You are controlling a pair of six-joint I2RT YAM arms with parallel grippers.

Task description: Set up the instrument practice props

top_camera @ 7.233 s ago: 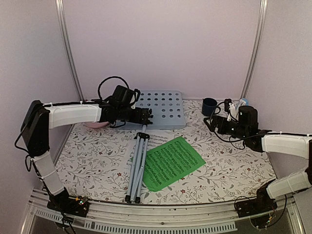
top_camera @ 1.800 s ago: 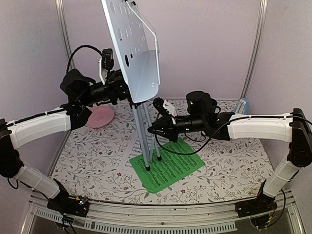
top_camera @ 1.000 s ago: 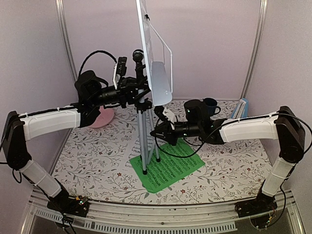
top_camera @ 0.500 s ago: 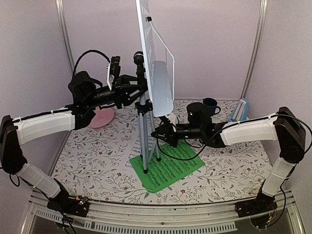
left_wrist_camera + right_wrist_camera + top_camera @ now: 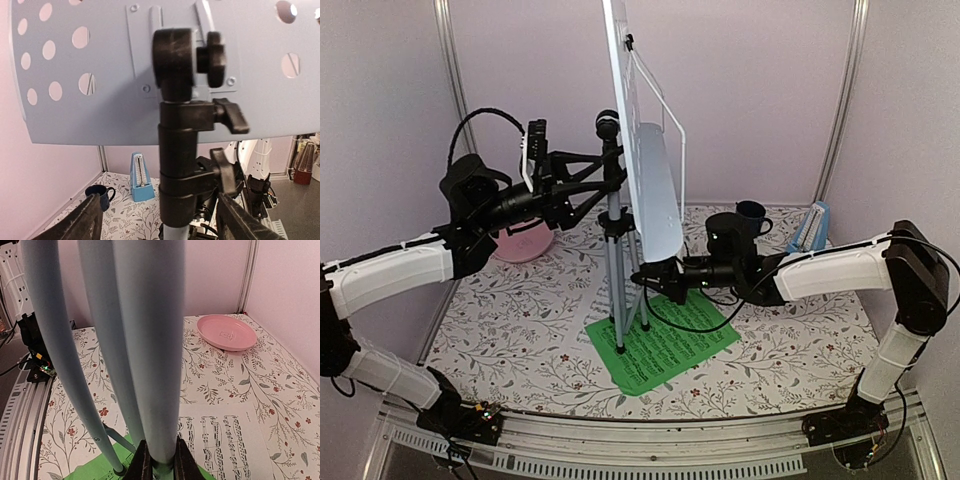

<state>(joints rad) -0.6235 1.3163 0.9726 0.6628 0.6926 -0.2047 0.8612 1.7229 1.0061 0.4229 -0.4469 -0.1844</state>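
Either side of music stand (image 5: 182,150), left pincer (image 5: 160,222) gapes.

Floral-print table (image 5: 520,330): green sheet-music page (image 5: 675,345) under music stand (image 5: 614,280) feet; white page (image 5: 596,300) just left of stand; pink plate (image 5: 525,243) behind-left; dark blue mug (image 5: 751,216), metronome (image 5: 810,228) behind-right.

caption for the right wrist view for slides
Right pincer grips a silver tripod leg; pink round plate and white sheet-music page lie beyond.

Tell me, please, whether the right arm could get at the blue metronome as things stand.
Probably not yet: the right gripper is clamped on a leg of the music stand. The metronome stands at the back right, near the mug, so after letting go the way looks open.
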